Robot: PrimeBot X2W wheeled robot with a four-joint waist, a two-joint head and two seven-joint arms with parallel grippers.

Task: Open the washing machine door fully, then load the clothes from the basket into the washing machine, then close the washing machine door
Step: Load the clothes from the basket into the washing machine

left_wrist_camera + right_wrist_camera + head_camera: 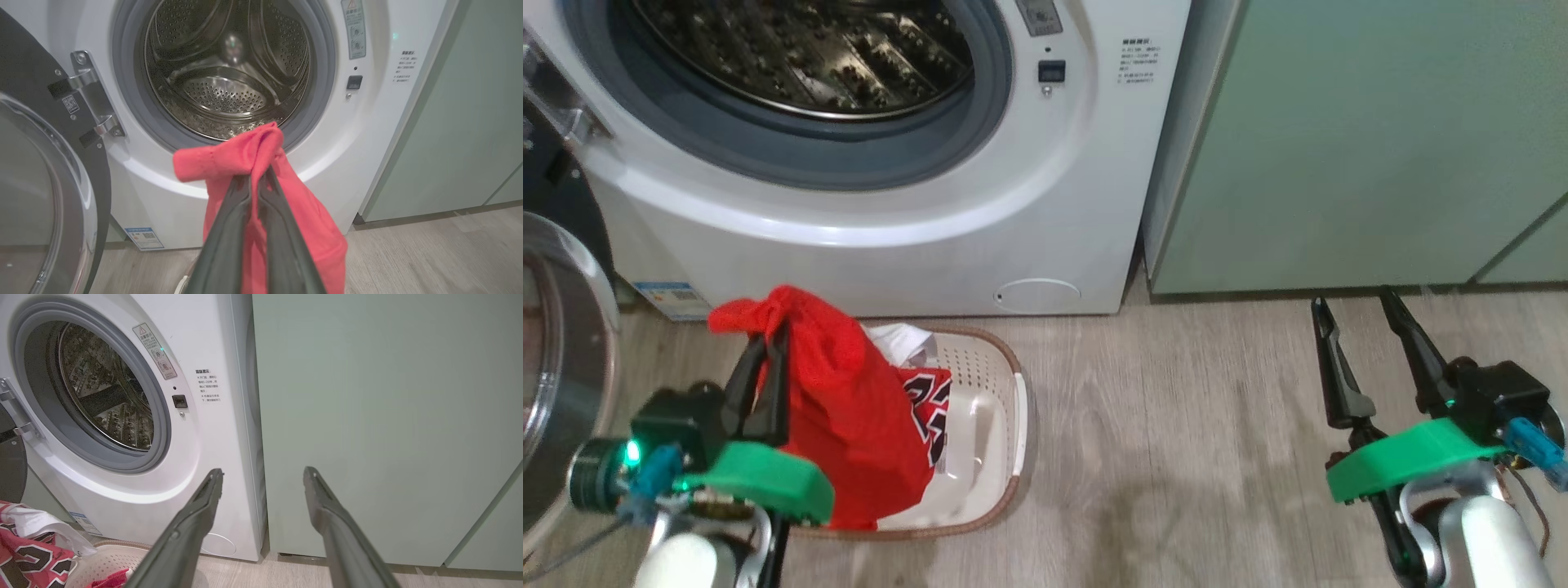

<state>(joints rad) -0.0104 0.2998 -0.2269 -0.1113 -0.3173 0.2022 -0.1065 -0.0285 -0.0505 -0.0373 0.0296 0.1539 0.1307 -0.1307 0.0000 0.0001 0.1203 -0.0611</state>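
Pale wood floor [1176, 457] before the washing machine [890, 253], its door [556, 376] swung open at left. The left gripper [770, 339] has its fingers pinched on the red clothes [849, 408], which hang over the basket [1023, 408]. The right gripper [1353, 300] holds its fingers wide apart near the green cabinet [1339, 147].

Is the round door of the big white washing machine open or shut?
Open. The black-rimmed glass door hangs swung aside on its hinge, and the steel drum shows inside the grey rubber ring.
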